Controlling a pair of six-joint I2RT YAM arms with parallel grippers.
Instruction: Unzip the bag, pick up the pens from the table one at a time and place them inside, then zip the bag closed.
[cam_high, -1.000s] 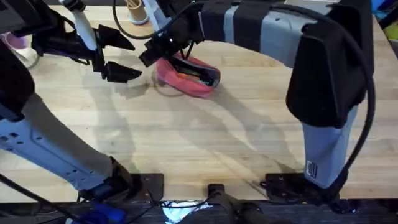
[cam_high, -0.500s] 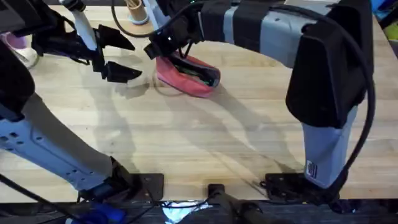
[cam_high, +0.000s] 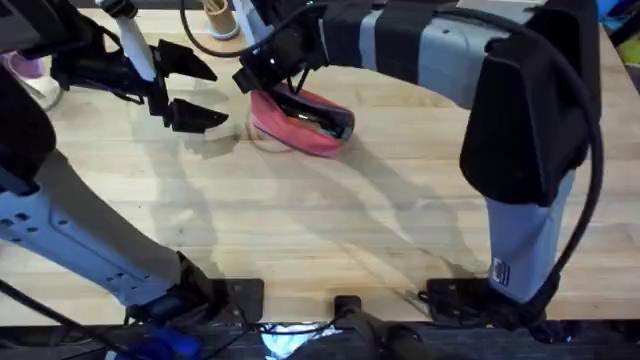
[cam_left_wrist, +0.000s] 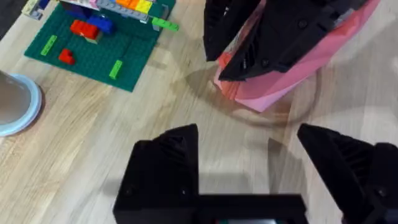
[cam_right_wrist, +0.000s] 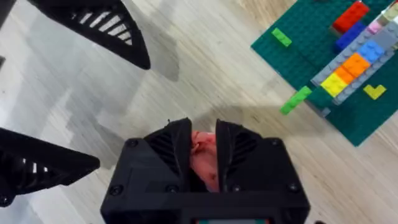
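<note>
**Bag with the right gripper partly open at its end**

Bag (cam_high: 300, 122), pink, lies on the table (cam_high: 330, 220) toward the far side, its top gaping with something pale and dark inside. The right gripper (cam_high: 256, 72) has its fingers (cam_right_wrist: 177, 146) partly open around pink fabric at the bag's left end. The left gripper (cam_high: 195, 90) hangs just beside it, fingers spread and grasping nothing

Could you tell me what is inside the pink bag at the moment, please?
Through the open top of the bag, the overhead view shows dark lining and something pale. The right gripper covers the bag's left end, so the pens cannot be confirmed.
</note>
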